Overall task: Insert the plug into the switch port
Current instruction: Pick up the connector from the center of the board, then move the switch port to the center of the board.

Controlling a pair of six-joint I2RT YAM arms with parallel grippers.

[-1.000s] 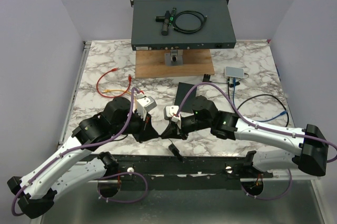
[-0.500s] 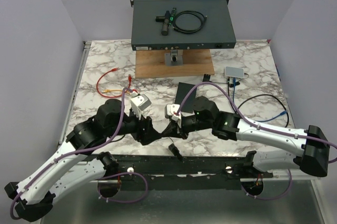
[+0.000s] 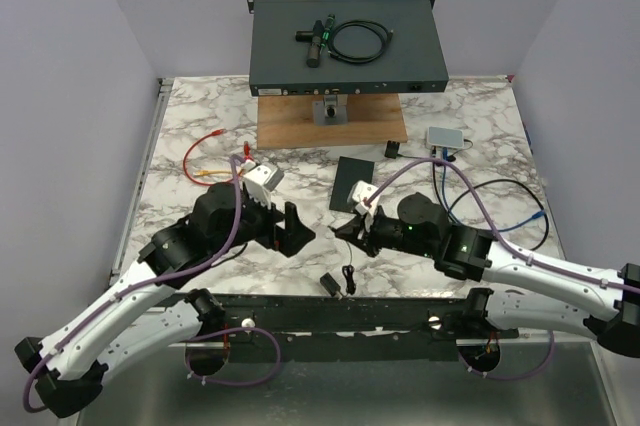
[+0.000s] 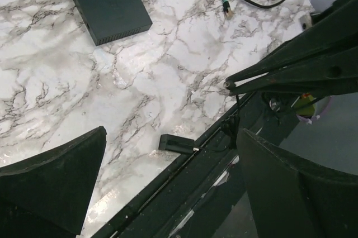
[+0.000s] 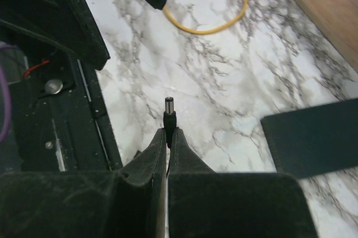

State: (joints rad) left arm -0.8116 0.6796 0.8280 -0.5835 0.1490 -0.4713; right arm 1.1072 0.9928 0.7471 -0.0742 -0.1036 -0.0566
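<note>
The plug [image 5: 169, 115], a black barrel with a metal tip, is pinched by its body between the pressed-together fingers of the right gripper [image 5: 168, 132], its tip pointing straight out past the fingertips and held above the marble table [image 3: 180, 106]. In the top view this sits over the near middle of the table, well apart from the switch [image 3: 345, 44], which stands at the far edge on a wooden board [image 3: 330, 124]. A thin black lead [image 3: 346, 268] drops from the right gripper toward a small black block [image 3: 329, 284] lying at the table's near edge. Just beyond the plug lies a flat dark box [image 3: 355, 181]. The left gripper [image 3: 293, 229] hovers just left of the right one, facing it, its fingers [image 4: 61, 182] spread wide and holding nothing. Farther left on the table lie a yellow cable [image 3: 215, 174] and a red cable [image 3: 205, 141], close together. On the right a blue cable [image 3: 535, 216] loops beside a black one, near a small white box [image 3: 446, 136]. A coiled black cable [image 3: 358, 43] rests on top of the switch.
</note>
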